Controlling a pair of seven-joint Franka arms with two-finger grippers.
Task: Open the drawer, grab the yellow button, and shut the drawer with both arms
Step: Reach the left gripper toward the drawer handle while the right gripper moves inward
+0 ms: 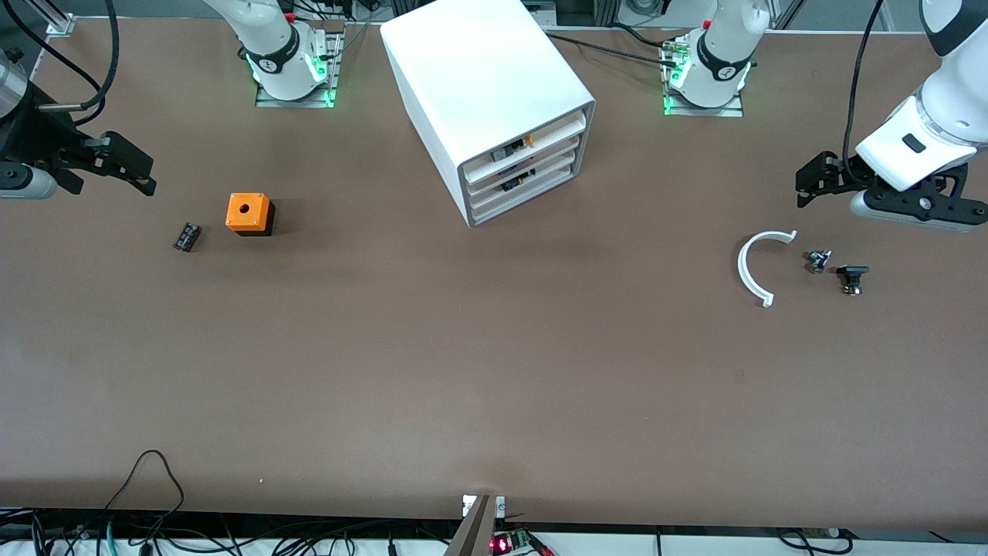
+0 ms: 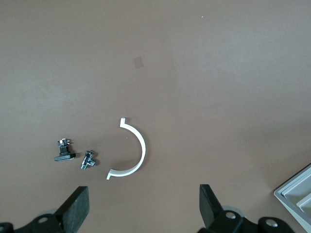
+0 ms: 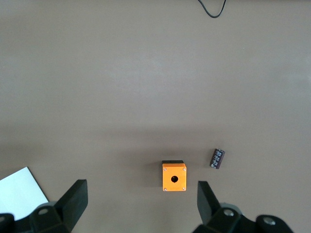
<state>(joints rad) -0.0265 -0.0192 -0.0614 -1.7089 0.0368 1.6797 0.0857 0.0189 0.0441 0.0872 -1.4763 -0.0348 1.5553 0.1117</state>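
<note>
The drawer (image 1: 523, 151), uppermost in the cabinet (image 1: 482, 93), is seen shut; an orange speck, perhaps the button (image 1: 529, 141), shows just above its front. The left gripper (image 2: 145, 208) and right gripper (image 3: 141, 206) are held high at the table (image 1: 494, 371) ends, jaws spread, presumably awaiting the approach.

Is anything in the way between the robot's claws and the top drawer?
Nothing visible. Bare table lies between the drawer and both open grippers: the left gripper above the white curved piece, the right gripper near the orange cube.
</note>
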